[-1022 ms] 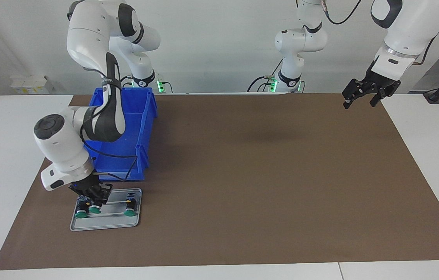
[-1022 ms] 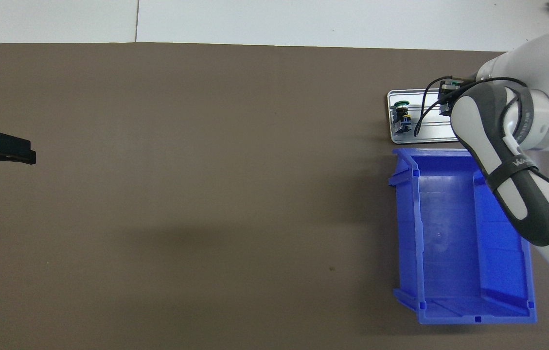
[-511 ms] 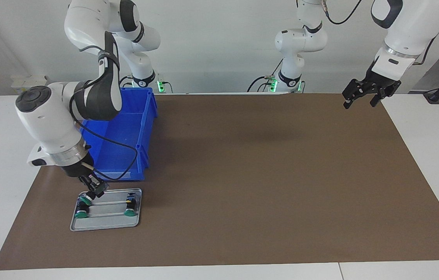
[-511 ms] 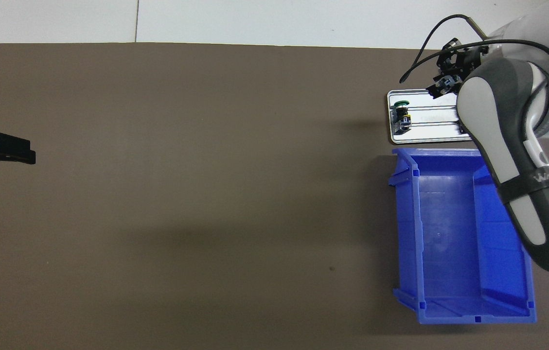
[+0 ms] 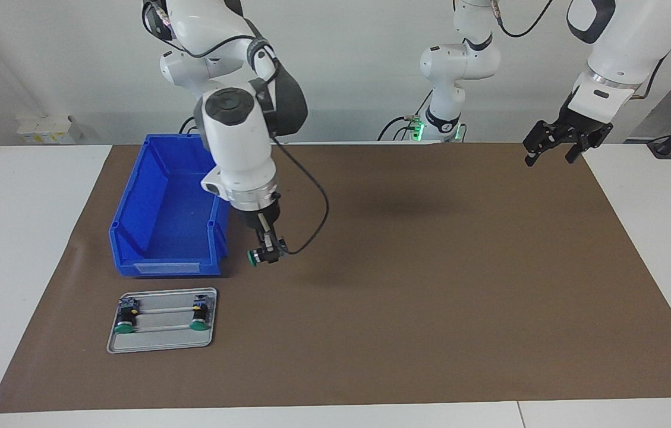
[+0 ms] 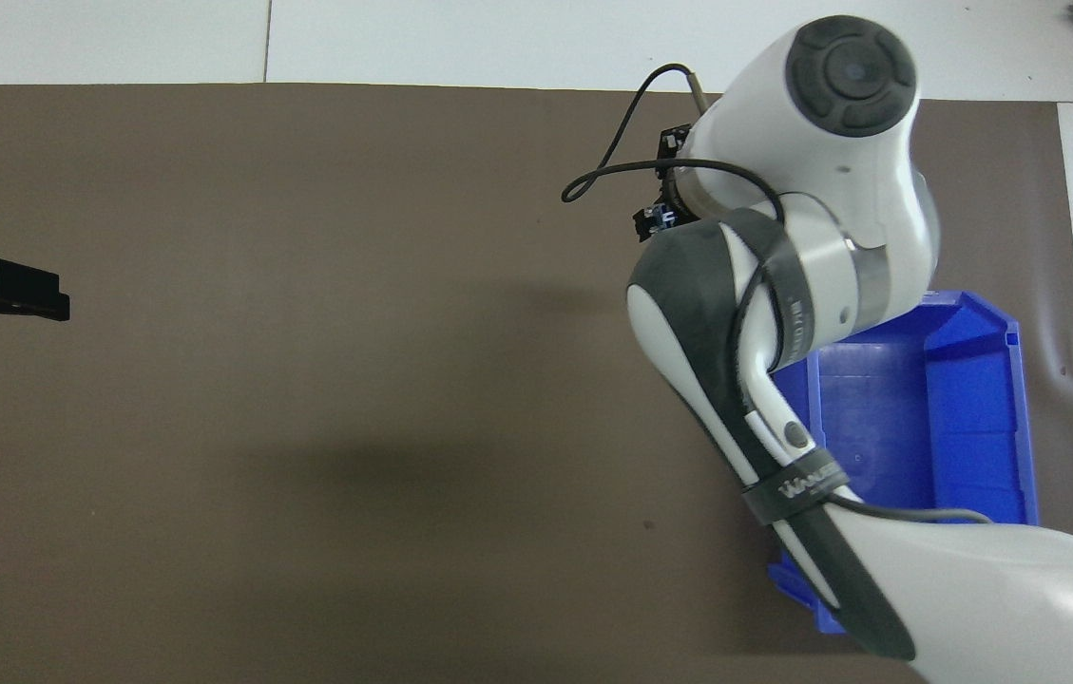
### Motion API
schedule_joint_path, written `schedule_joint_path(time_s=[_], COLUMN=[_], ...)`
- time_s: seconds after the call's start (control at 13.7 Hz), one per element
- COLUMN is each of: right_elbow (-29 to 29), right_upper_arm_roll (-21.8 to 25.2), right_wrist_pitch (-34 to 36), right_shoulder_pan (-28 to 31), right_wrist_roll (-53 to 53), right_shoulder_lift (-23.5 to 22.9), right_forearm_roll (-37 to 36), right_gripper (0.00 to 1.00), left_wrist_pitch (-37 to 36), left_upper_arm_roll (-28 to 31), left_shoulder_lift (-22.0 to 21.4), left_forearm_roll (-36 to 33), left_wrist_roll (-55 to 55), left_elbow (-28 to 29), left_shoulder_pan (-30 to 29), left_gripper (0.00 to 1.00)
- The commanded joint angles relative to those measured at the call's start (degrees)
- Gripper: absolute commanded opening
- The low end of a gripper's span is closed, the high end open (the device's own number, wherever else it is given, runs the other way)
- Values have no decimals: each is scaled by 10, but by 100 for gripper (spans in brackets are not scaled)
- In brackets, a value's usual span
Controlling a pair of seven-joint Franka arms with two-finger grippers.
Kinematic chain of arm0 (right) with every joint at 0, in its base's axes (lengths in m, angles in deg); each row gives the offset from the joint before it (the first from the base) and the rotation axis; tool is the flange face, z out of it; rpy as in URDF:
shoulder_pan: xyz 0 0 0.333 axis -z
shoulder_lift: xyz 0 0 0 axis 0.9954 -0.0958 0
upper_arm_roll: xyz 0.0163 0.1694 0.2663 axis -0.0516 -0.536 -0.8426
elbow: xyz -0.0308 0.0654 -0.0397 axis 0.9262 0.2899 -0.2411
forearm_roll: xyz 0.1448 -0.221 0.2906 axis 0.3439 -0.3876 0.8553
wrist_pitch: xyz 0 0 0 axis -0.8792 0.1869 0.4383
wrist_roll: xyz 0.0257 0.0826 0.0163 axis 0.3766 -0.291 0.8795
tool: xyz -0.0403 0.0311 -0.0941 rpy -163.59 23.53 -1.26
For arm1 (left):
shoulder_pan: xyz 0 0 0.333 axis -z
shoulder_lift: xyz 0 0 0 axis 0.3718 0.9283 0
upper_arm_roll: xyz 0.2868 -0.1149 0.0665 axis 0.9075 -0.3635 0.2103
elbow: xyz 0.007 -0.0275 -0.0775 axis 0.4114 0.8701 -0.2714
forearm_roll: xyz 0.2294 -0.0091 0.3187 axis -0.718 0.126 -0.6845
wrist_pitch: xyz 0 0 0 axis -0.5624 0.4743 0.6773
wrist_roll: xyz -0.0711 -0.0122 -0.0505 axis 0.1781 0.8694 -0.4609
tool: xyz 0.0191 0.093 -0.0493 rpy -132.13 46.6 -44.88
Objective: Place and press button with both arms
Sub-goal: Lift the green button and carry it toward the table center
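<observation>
My right gripper (image 5: 266,254) has lifted one button (image 5: 256,257) off the tray (image 5: 160,343); clamped on it, it hangs over the mat beside the bin (image 5: 157,208); placing comes next; my left gripper (image 5: 552,145) waits, fingers spread.

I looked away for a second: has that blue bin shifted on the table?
No. The blue bin has not moved: it still sits beside the tray, turned the same way as before.
</observation>
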Motion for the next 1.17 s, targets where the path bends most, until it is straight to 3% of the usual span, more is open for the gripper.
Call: schedule_joint_path(time_s=[0.0,0.22,0.44,0.66,1.1], right_elbow=[2,14,86,83,59], right_upper_arm_roll=[-2,-1,-3,-2,-2], right_wrist_pitch=[-6,-10,-17,-44,-112], right_shoulder_pan=[-45,-100,-147,-199,-220], right_wrist_roll=[-108,-187,-289,-354,-427], right_shoulder_lift=[-19,-54,-132,-159,-177], right_forearm_roll=[-13,-25,-55,-65,-67], right_gripper=[0,0,0,0,0], left_wrist_pitch=[-3,-3,-3,-3,-3], left_upper_arm_roll=[0,0,0,0,0], left_shoulder_lift=[-16,-16,-16,-16,-16], left_forearm_roll=[-1,-1,-1,-1,-1], left_wrist_roll=[-3,-3,-3,-3,-3], left_elbow=[15,15,15,15,15], left_shoulder_pan=[-3,-3,-3,-3,-3], left_gripper=[99,99,99,99,99])
